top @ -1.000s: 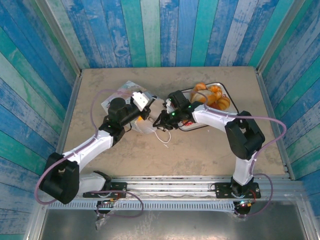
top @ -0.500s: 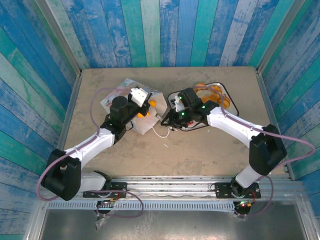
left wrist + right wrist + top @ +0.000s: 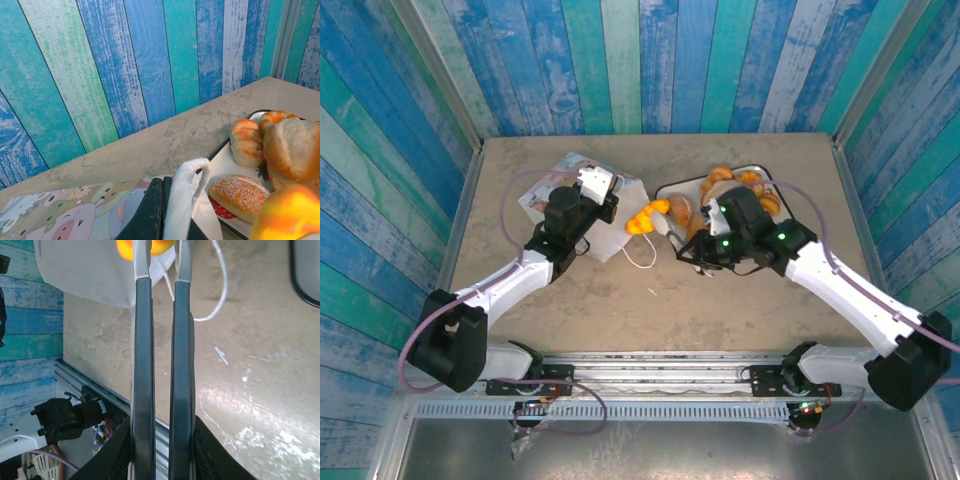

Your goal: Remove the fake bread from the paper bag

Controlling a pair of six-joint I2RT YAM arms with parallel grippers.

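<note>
Edges: the counter point(image 3: 570, 300) is closed on three sides by blue-green plank walls point(image 3: 620, 60). The white tray point(image 3: 763, 172) sits close to the far wall and well apart from the metal rail point(image 3: 670, 362) at the near edge.
Open room: the widest bare surface lies on the near side of the tray, between it and the rail. On the left of the tray there is only a narrow free strip before the paper bag point(image 3: 605, 240).
Paper bag: it is white and lies tilted just left of the tray, with its open side toward the tray. One thin cord handle point(image 3: 642, 258) curls on the counter, near-left of the tray.
Patterned sheet point(image 3: 75, 210): it is printed with cartoon animals and is the printed side of the paper bag itself.
Fake bread point(image 3: 735, 185): the pieces are glossy, orange to golden brown. Several rolls are heaped on the tray, and one has a seeded top.
Croissant point(image 3: 648, 217): it is bright orange and is held in the air by the right pincer at the left edge of the tray, with one end at the mouth of the bag.
Left pincer point(image 3: 161, 200): it is pressed together at the top of the bag, left of the tray. A white handle loop rises just beside its fingers. I cannot tell whether paper is pinched between them.
Right pincer point(image 3: 161, 260): it is at the near-left corner of the tray and holds the croissant. Its fingers are almost together, with only a thin slit between them. Orange shows at the tips, where the croissant is pinched.
</note>
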